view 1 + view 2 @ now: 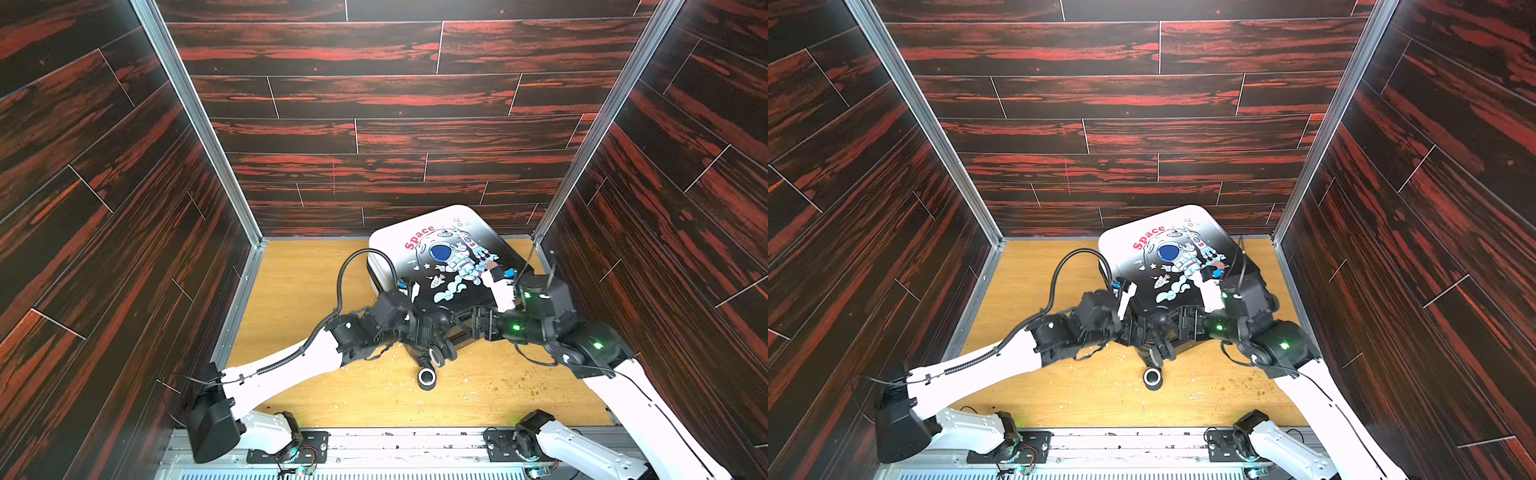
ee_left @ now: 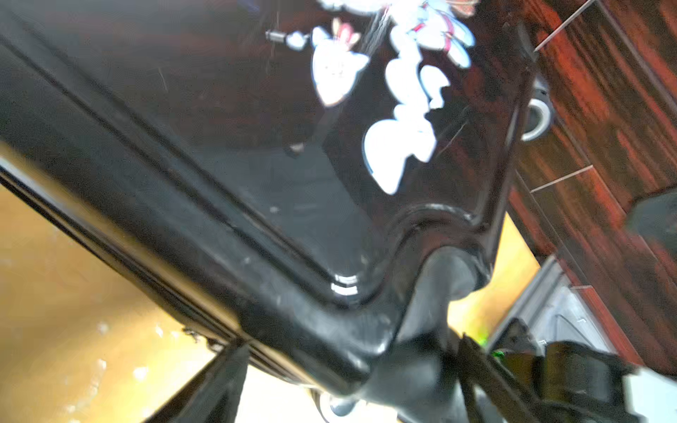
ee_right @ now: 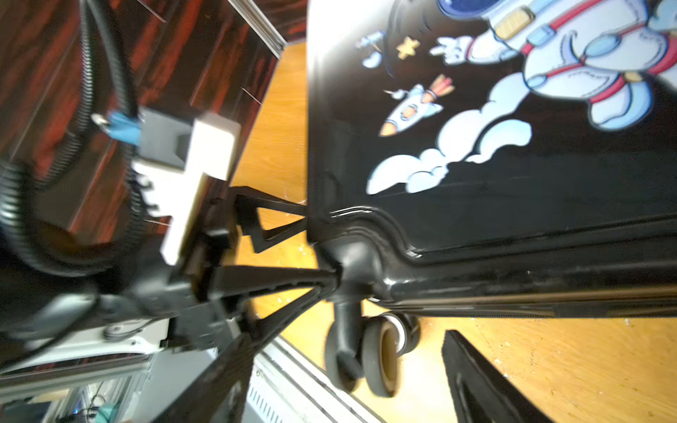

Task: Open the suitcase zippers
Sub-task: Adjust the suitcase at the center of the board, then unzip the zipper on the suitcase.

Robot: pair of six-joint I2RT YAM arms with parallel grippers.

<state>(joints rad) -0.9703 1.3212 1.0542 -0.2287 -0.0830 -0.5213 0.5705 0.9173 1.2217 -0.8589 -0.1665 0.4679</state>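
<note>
Lying lid-up on the wooden table (image 1: 311, 291) toward the back right in both top views, the suitcase (image 1: 386, 253) (image 1: 1121, 249) points its black end and a spinner wheel (image 1: 427, 377) at the robot. The left gripper (image 1: 428, 328) and the right gripper (image 1: 473, 320) meet at that near corner from either side, and their fingers are lost among black parts there, so from above I cannot tell how they stand. From the left wrist, the glossy black corner of the case fills the blurred frame, with a dark finger (image 2: 216, 384) beside it. From the right wrist, the left gripper's jaws stand spread wide about the corner, one finger (image 3: 278, 204) reaching the lid's edge and the other the wheel mount; no firm clamp shows. The right gripper's own fingers (image 3: 472, 377) are released, wide apart, with the wheel between them and clear of both. The zippers (image 3: 494, 311) run as a thin dark track along the side under the lid, where the shells lie shut together
</note>
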